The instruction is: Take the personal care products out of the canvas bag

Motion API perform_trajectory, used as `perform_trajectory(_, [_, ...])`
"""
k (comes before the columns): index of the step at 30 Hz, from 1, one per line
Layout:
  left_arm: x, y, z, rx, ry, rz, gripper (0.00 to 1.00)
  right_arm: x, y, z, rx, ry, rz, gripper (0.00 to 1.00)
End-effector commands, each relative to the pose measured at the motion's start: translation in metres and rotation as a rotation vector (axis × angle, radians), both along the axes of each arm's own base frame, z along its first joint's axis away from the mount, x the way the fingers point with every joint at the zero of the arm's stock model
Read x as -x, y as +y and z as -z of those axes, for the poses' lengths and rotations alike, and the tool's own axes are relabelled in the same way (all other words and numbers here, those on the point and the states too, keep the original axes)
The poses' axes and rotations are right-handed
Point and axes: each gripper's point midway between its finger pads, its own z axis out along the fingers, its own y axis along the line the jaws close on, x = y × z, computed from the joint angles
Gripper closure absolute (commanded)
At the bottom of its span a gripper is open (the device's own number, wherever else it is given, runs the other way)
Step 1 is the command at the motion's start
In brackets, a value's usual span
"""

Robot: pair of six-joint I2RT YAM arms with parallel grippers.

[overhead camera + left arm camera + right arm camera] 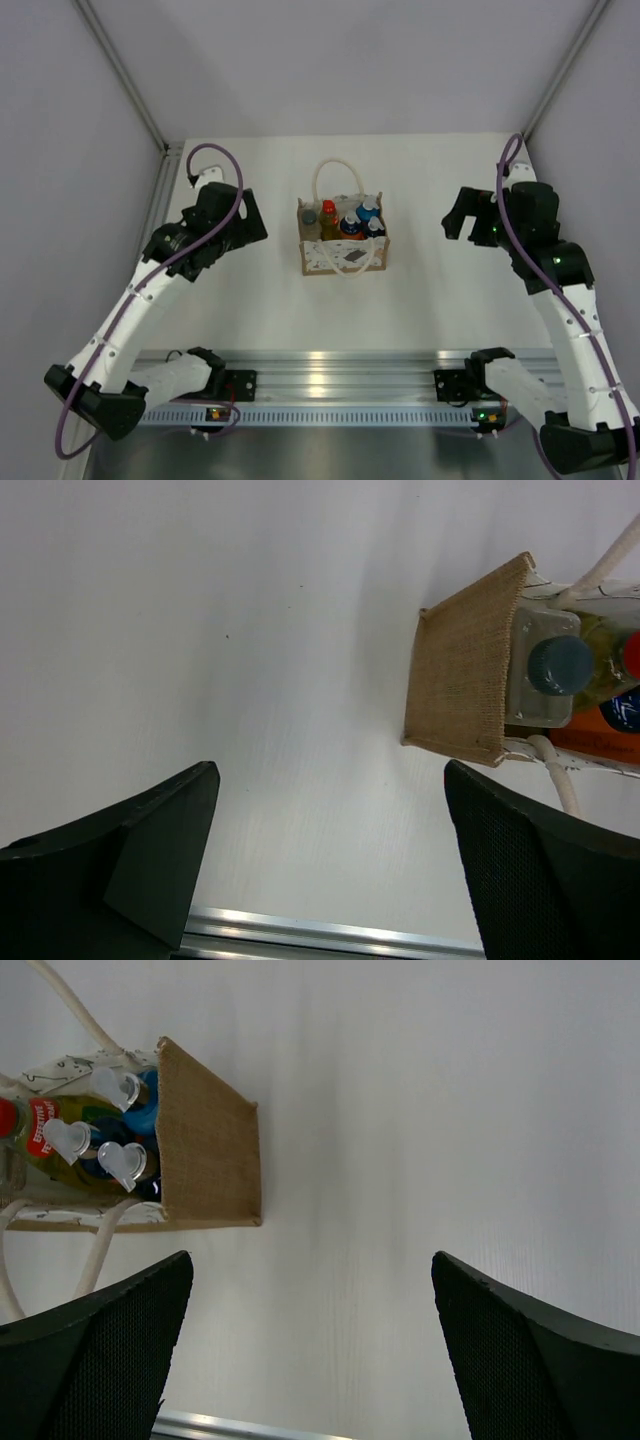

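The tan canvas bag (343, 256) stands upright mid-table with its white lace front facing the arms and one rope handle looped back, the other hanging over the front. Several bottles stand inside: a yellow one with a red cap (328, 209), a clear one with a grey cap (309, 216), and orange ones with blue caps (351, 224). My left gripper (252, 222) is open and empty, left of the bag. My right gripper (458, 222) is open and empty, to its right. The left wrist view shows the bag's side (465, 670) and the grey cap (558, 665). The right wrist view shows the other side (210, 1140).
An aluminium rail (340, 375) runs along the near table edge between the arm bases. Grey walls enclose the white table (420, 300) on the left, right and back. One rope handle lies behind the bag, the other over its front.
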Motion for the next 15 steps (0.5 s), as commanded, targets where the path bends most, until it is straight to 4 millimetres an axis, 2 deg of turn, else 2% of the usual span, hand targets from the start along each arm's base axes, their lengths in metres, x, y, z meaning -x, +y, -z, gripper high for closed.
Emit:
perform_trajectory(1, [-0.004,-0.012,-0.02,0.042,-0.051,-0.027,0.02,0.002,-0.008,-0.022,-0.014,-0.055,0.049,0.01])
perform_trajectory(6, [-0.007,-0.032,-0.021,0.143,-0.03,-0.034,0.02,0.005,-0.004,-0.022,-0.034,-0.056,0.038,0.0])
perform_trajectory(9, [-0.01,-0.046,-0.013,0.245,0.014,-0.083,0.02,0.007,0.006,-0.019,-0.069,-0.04,-0.004,0.01])
perform_trajectory(15, [-0.023,-0.085,0.018,0.353,0.149,-0.068,0.04,0.01,0.036,-0.018,-0.166,-0.032,-0.146,0.01])
